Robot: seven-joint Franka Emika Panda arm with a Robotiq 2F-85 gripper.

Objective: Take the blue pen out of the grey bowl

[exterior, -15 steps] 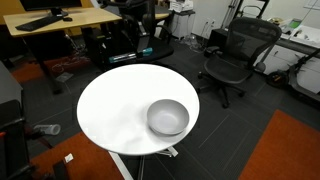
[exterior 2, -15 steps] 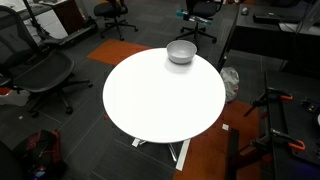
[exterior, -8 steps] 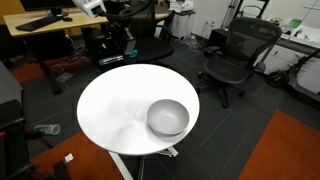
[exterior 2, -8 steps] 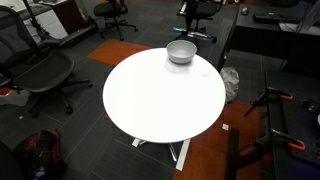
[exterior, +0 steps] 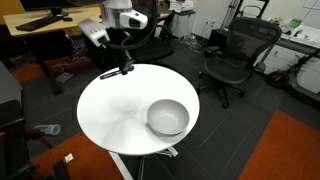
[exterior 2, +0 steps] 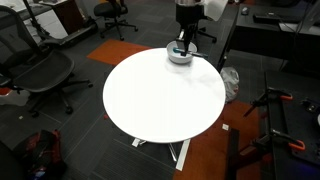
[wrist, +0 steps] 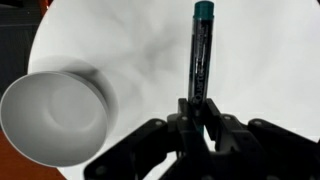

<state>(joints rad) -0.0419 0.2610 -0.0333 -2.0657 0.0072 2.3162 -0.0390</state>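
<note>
The blue pen [wrist: 200,45] is clamped between my gripper's [wrist: 198,112] fingers, its teal end pointing away over the white round table [wrist: 265,60]. The grey bowl [wrist: 55,115] sits empty to the left of the pen in the wrist view. In an exterior view my gripper [exterior: 122,67] holds the pen [exterior: 111,73] level some way above the table's [exterior: 110,120] far left part, well apart from the bowl [exterior: 168,117]. In an exterior view the gripper [exterior 2: 180,44] overlaps the bowl [exterior 2: 182,58] near the table's [exterior 2: 160,100] far edge.
A black office chair [exterior: 235,55] stands right of the table and a wooden desk [exterior: 60,20] behind it. More chairs [exterior 2: 40,75] and an orange carpet patch [exterior 2: 250,140] surround the table.
The arm has swung left and come down over the table's far side with the pen in its fingers. The bowl has stayed in place and empty.
</note>
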